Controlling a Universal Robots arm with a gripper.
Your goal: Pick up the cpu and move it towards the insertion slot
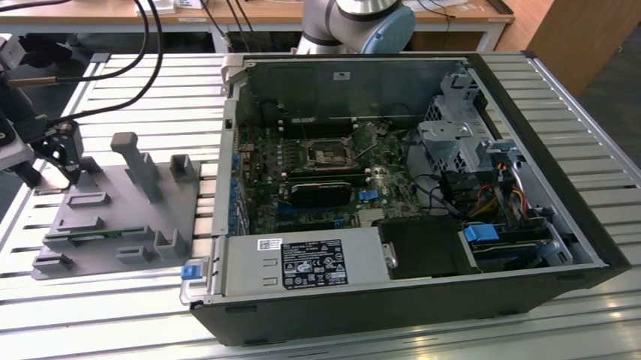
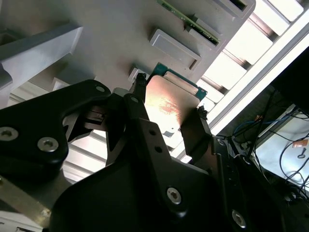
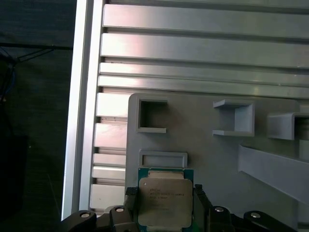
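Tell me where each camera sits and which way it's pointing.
Exterior view: off the arm, looking down on the open computer case and grey fixture; arm beyond the case.
First wrist view: on the wrist, facing down past the hand onto the cpu.
Second wrist view: on the wrist, slanting across the hand.
Both wrist views share the cpu between the fingers.

Arm (image 1: 365, 19): silver-grey tube, pale blue joint cap.
Gripper (image 2: 170, 96): matte black linkages, silver screw heads.

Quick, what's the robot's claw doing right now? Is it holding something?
Gripper: closed on the cpu, a finger on each side, over the grey fixture.
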